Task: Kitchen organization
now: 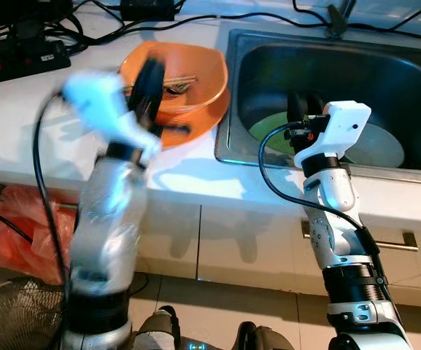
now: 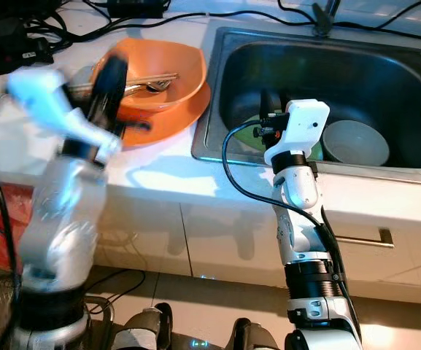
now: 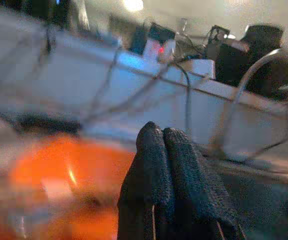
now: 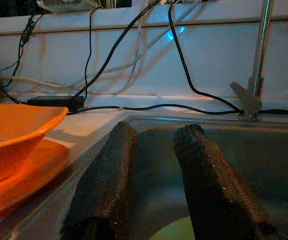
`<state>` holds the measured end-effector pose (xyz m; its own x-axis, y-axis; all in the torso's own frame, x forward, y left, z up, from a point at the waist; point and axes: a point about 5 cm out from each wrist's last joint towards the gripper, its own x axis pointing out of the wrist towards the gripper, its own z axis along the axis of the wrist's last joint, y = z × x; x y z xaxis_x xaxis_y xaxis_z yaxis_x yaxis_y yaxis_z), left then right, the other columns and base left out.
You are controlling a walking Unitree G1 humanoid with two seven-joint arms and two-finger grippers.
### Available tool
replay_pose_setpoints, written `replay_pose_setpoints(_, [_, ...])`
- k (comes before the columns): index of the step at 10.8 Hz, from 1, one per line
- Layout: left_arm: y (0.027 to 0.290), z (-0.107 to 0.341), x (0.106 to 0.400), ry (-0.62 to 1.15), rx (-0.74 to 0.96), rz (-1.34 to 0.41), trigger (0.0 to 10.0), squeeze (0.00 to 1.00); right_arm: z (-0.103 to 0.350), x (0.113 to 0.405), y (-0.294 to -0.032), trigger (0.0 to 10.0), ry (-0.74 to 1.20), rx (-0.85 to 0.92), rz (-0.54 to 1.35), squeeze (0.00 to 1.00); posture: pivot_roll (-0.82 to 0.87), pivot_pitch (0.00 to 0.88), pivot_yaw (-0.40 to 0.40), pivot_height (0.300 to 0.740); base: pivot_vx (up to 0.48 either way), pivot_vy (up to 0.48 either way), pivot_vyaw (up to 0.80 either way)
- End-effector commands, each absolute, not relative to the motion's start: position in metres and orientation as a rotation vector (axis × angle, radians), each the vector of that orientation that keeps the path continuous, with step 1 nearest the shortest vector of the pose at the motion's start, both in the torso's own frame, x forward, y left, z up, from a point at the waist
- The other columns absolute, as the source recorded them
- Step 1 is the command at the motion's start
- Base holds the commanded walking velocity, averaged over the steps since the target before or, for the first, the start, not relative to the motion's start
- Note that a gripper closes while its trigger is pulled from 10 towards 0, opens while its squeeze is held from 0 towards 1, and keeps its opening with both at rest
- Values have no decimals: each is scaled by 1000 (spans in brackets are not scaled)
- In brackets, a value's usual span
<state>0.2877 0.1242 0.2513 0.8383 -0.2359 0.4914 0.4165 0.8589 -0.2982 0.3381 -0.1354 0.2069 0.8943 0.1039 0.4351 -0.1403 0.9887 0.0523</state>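
Sink (image 1: 239, 73) steel, set into the white desk (image 1: 20, 124) toward its right end, holds a green plate (image 1: 268, 130) and a grey bowl (image 2: 354, 142); the right gripper (image 1: 299, 109) hangs over its front rim. An orange bowl (image 1: 188, 73) with cutlery sits on an orange plate (image 2: 166, 120) beside the sink, the blurred left gripper (image 1: 148, 84) above it. Left wrist: fingers (image 3: 176, 170) pressed together. Right wrist: fingers (image 4: 104, 185) apart, empty.
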Motion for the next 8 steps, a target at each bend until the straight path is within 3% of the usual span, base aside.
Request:
replay_pose_setpoints(1, [130,252,282,-448,-564,-451,10000,0,204,338,-138,10000,-446,93,126,0,244,165,-35,740,0,0,0])
replay_pose_setpoints(2, [137,249,280,-441,-601,-475,10000,0,203,338,-138,10000,-444,94,124,0,240,160,-35,740,0,0,0])
replay_pose_setpoints(3, [151,242,278,-442,-604,-473,10000,604,200,338,-138,10000,-441,95,120,0,238,157,-30,740,0,0,0])
replay_pose_setpoints(4, [163,240,270,-481,-702,-493,10000,1000,198,337,-139,10000,-440,96,113,0,238,153,-28,740,0,0,0])
replay_pose_setpoints(8, [153,204,261,-283,-689,-563,10000,1000,196,334,-147,10000,-448,87,84,0,204,163,-27,740,0,0,0])
